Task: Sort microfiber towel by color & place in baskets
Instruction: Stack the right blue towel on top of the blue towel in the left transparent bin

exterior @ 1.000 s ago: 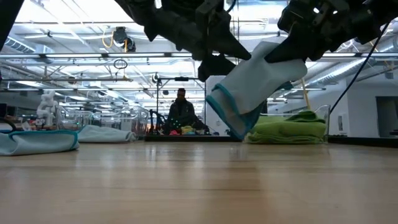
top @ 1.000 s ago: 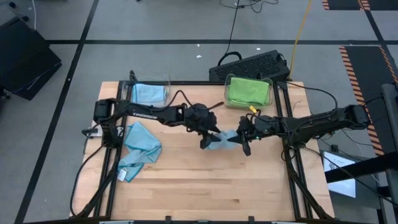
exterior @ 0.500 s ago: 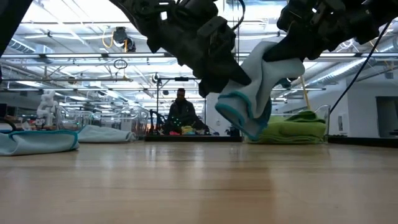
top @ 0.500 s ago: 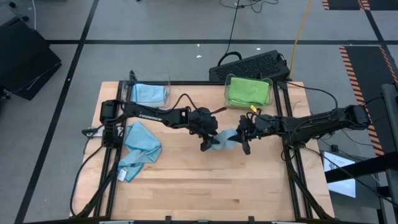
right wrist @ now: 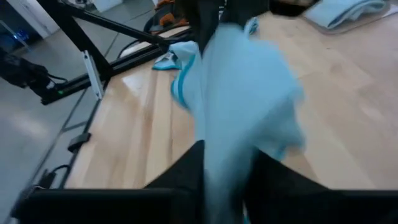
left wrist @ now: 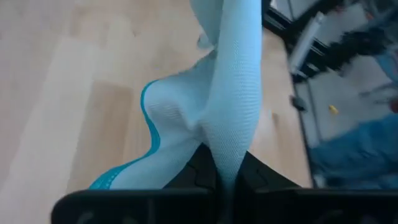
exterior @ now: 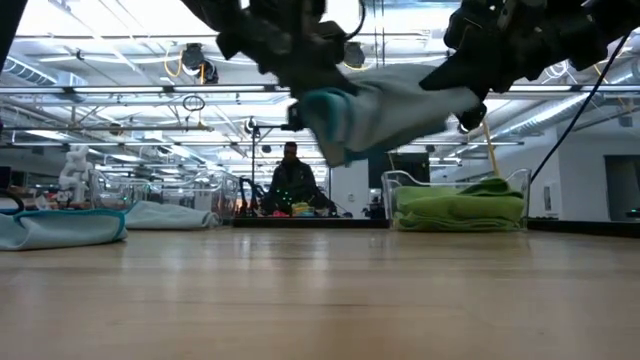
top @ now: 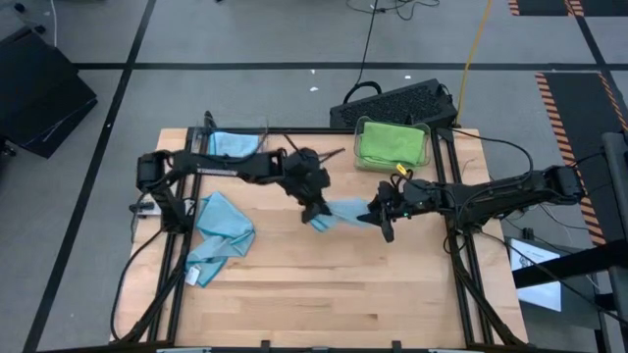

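We see 1 light blue microfiber towel with a teal hem (exterior: 385,105) stretched in the air over the wooden table (top: 324,294), between both grippers. The left gripper (top: 316,212) is clamped tight on 1 end; the towel hides its fingertips. The right gripper (top: 381,216) has the other end between its fingers, and we cannot tell how firmly. Off to the left, a crumpled light blue towel (top: 221,230) lies loose. Beyond stand 2 clear plastic baskets: one with green towels (top: 392,143), one with a blue towel (top: 235,145).

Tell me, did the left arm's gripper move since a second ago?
Yes. The left gripper, shut on the light blue towel, has pulled it back toward the blue towels' basket.
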Tool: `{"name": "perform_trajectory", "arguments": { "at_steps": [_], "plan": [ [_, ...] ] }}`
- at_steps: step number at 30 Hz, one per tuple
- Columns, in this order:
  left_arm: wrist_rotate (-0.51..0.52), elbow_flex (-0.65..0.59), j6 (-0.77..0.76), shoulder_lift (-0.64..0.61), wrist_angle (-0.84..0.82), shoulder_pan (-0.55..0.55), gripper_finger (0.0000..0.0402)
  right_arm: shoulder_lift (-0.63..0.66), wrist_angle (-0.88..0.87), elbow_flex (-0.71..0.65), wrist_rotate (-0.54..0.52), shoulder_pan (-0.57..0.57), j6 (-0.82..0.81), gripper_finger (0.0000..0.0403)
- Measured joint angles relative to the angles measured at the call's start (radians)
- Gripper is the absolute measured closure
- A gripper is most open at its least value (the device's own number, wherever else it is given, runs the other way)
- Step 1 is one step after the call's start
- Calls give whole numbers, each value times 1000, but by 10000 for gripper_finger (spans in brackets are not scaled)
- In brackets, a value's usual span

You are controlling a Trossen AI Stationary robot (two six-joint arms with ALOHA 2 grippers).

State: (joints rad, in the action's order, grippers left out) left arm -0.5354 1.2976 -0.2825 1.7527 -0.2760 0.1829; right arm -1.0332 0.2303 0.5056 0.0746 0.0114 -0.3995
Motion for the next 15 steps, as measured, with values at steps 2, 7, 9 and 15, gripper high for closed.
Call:
{"name": "perform_trajectory", "arguments": {
  "at_steps": [2, 7, 9, 15],
  "plan": [
    [-64, -1, 28, -34, -77, 26, 390, 0, 8, 0, 0, -6, -33, 281],
    [-162, 0, 128, -129, -315, 113, 390, 0, 11, 0, 2, -30, -133, 189],
    [-164, 0, 165, -170, -431, 163, 390, 0, 11, 0, 1, -32, -155, 161],
    [-113, -1, 269, -290, -683, 334, 390, 0, 5, -4, -50, -31, -181, 126]
  ]
}}
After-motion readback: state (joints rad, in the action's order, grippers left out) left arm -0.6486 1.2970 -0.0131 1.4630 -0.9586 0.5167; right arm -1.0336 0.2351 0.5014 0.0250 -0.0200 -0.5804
